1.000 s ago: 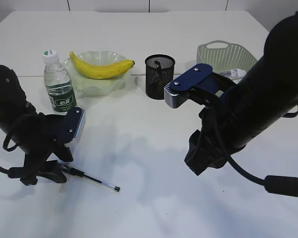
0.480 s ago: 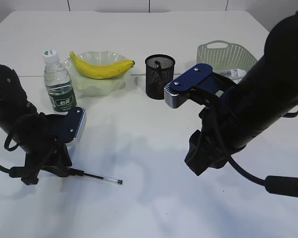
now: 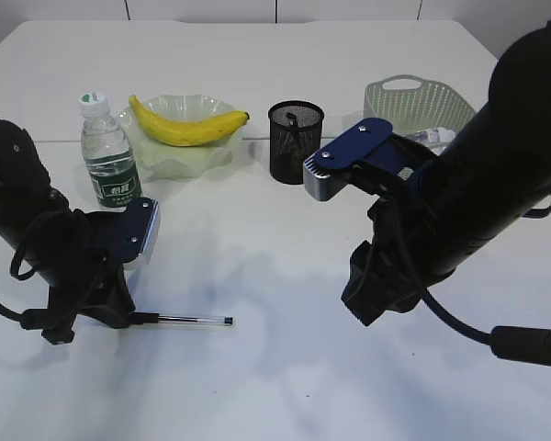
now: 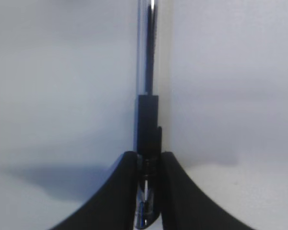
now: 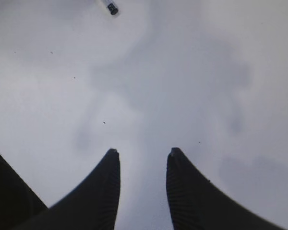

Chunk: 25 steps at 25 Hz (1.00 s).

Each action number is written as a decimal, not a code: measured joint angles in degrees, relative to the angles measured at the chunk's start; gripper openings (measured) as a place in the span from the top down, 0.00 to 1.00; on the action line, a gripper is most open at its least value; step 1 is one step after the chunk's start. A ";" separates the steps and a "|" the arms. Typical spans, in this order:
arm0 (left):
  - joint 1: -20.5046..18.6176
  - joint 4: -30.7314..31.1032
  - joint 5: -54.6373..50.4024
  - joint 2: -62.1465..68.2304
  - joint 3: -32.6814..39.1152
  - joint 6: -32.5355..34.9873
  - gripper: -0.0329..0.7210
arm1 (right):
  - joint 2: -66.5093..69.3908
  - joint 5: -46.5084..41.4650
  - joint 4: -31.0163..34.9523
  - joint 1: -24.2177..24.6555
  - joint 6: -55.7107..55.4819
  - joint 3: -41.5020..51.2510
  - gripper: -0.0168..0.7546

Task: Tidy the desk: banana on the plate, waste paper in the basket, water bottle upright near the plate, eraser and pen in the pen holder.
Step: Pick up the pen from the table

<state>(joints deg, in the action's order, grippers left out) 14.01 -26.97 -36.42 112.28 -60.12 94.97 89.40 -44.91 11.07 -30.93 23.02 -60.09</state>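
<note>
1. At the far left of the exterior view my left end effector (image 3: 83, 317) is down on the tabletop (image 3: 285, 367), and the left wrist view shows its two fingers (image 4: 120, 191) pinched against the dark grip end of the pen (image 3: 188, 321). I read it as clenched on the pen, with the clear barrel running out toward the middle of the frame.
2. The pen lies flat, low and left of centre. I judge the step in hand is the pickup, so I would confirm the pinch is firm before lifting, since the hold is near one end and the long free end could droop or swing.
3. Upper left, the water bottle (image 3: 106, 152) stands upright just beside the plate (image 3: 179, 152), and the banana (image 3: 185, 126) already rests on the plate. I count those two as done.
4. At upper centre is the black mesh pen holder (image 3: 295, 141), well apart from the pen. I would lift straight up, carry clear of the bottle, tilt the pen toward vertical over the opening, then let go low so it does not bounce out. Something dark is inside the holder; I cannot tell whether it is the eraser.
5. Right of centre my right end effector (image 5: 141, 158) hangs above bare tabletop, fingers apart and holding nothing. I would keep it parked out of the left arm's path.
6. Upper right, the basket (image 3: 413, 103) sits partly behind the right arm, with something pale in it that I cannot identify.
</note>
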 joint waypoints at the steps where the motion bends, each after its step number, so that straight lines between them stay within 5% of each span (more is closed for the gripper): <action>1: 0.00 -0.15 -0.07 0.00 0.00 -0.27 0.85 | 0.00 0.00 0.00 0.00 0.00 0.00 0.66; 25: 0.00 0.13 -5.28 -8.13 0.00 -5.03 0.86 | -3.10 -4.96 4.94 0.00 9.59 -5.32 0.66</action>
<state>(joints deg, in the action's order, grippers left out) 14.01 -26.84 -41.70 104.15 -60.12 89.94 86.30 -49.87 16.01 -30.93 32.60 -65.41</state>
